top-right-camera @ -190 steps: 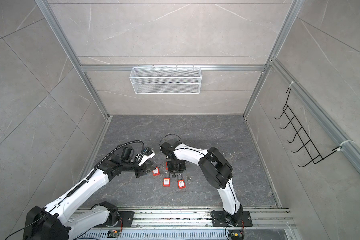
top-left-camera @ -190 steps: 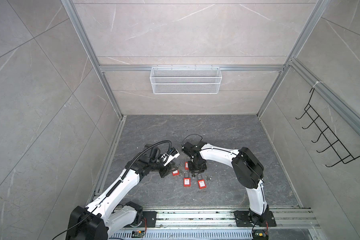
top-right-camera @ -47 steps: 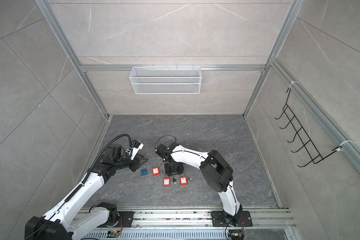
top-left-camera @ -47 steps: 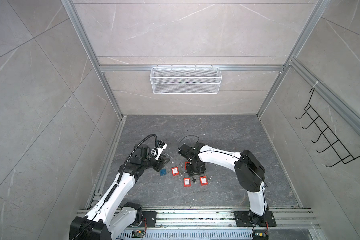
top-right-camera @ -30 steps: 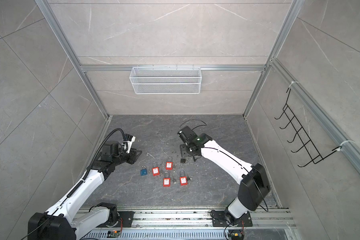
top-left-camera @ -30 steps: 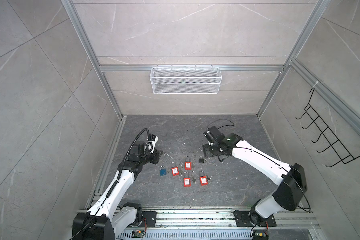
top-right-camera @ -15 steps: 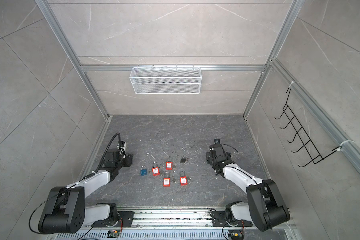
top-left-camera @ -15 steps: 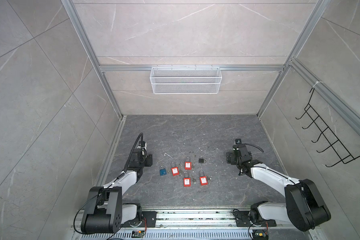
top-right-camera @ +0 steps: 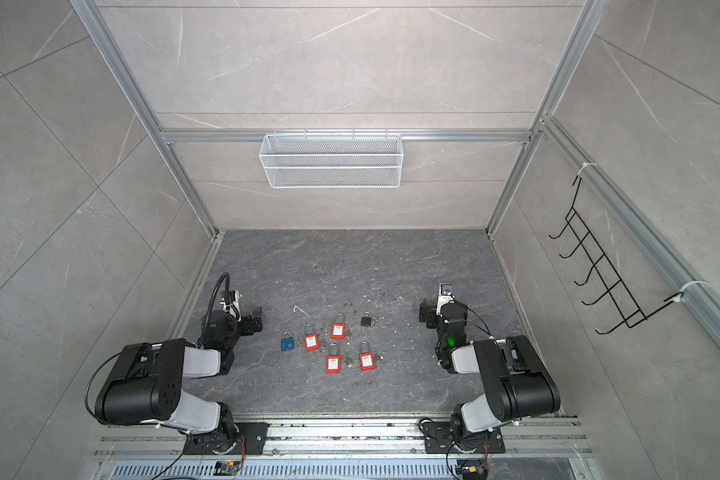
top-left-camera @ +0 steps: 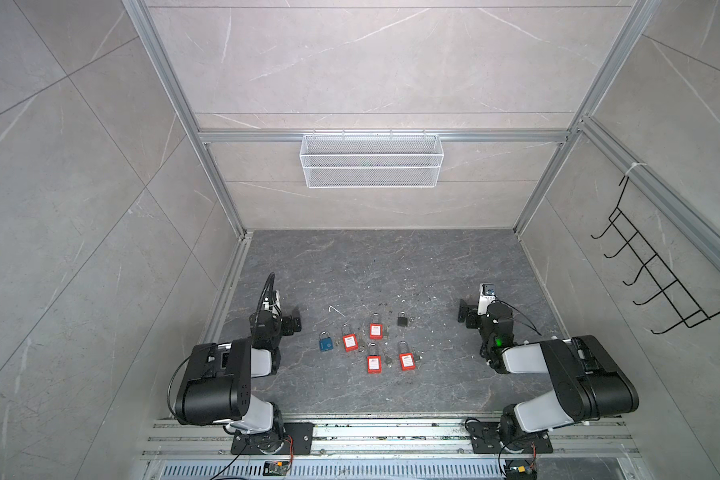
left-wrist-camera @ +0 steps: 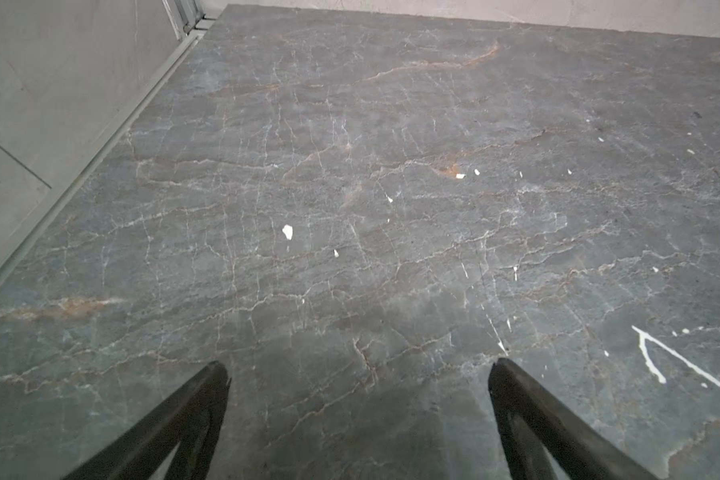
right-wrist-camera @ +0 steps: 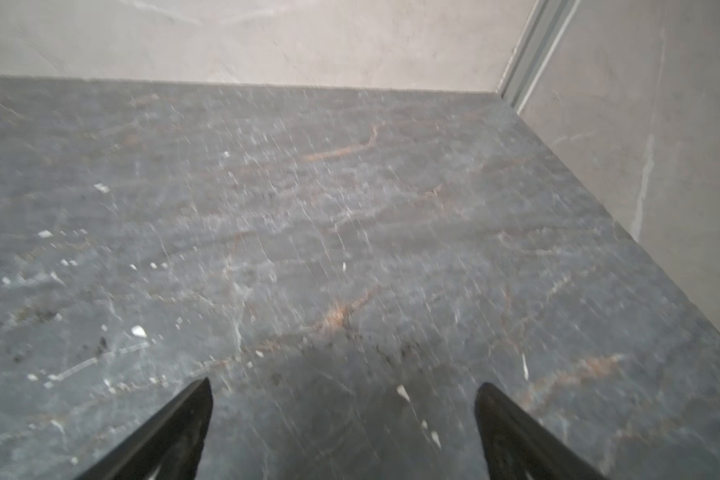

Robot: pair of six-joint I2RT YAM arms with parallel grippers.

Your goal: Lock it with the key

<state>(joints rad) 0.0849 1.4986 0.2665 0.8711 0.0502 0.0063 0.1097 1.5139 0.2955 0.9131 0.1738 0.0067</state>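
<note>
The left gripper and right gripper have drawn back to 9 and 3 o'clock of the floor, jaws wide apart and empty, so locking looks finished or paused. Four red padlocks lie centred, blue padlock at their 9 o'clock, black padlock at 1 o'clock, a key among them; white labels unreadable

The middle of the surface was occupied by six closely set padlocks; the ground behind them was left open to the back wall. Side passage was narrowed by the folded left arm and right arm.
</note>
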